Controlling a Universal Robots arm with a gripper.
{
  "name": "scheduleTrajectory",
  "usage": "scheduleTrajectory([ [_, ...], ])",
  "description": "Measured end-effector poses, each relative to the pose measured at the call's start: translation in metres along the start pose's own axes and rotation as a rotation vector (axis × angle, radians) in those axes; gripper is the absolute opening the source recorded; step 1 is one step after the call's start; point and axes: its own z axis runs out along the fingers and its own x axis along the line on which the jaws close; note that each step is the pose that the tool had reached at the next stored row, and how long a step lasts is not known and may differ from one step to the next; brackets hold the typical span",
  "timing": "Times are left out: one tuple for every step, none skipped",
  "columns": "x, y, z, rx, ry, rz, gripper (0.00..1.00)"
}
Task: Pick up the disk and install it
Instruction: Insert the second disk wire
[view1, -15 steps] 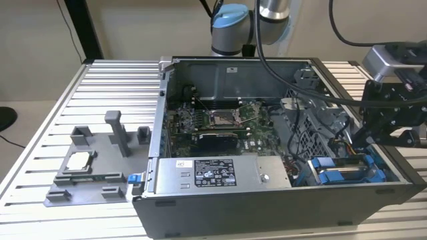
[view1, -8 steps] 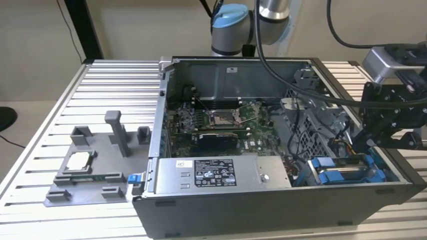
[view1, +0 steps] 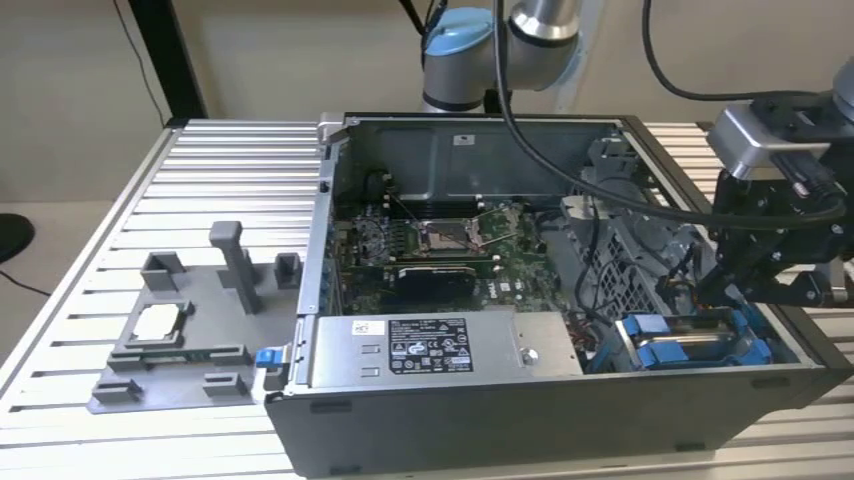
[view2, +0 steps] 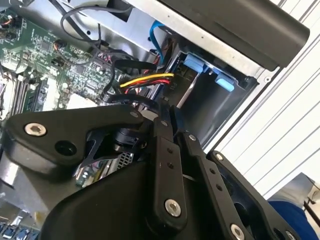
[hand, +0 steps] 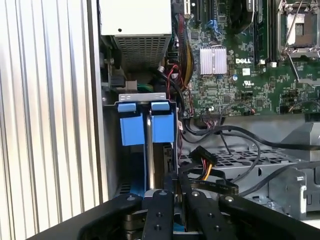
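Ribbed aluminium table (view1: 200, 170), slats running across, also seen in both wrist views (hand: 50, 100) (view2: 285, 115).

Open computer case (view1: 534, 420) lies on table, side panel off, taking up half of table toward exterior view's right and reaching near front edge.

Grey plastic fixture tray (view1: 174, 385) lies on table just beside case, toward exterior view's left, near front edge. Small square silver chip (view1: 158, 322) rests in tray.
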Motion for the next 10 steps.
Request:
scheduleTrajectory([
  [0.0004,0.0023,0.0002,0.0043,0.0,-0.001,0.0],
  [0.0007,0.0042,0.0006,0.011,-0.0004,-0.003,0.0],
  [0.0011,0.0057,0.001,0.0205,-0.0009,-0.004,0.0],
  [0.0014,0.007,0.0013,0.0314,-0.0014,-0.006,0.0],
  [0.0016,0.0083,0.0016,0.0432,-0.002,-0.008,0.0],
  [0.0018,0.0096,0.0019,0.0538,-0.0026,-0.009,0.0],
  [0.002,0.0114,0.0024,0.0626,-0.0029,-0.011,0.0],
  [0.0021,0.0133,0.003,0.068,-0.0031,-0.012,0.0],
  [0.0023,0.0155,0.0035,0.0714,-0.0034,-0.014,0.0],
  [0.0025,0.0172,0.0041,0.0733,-0.0036,-0.015,0.0],
])
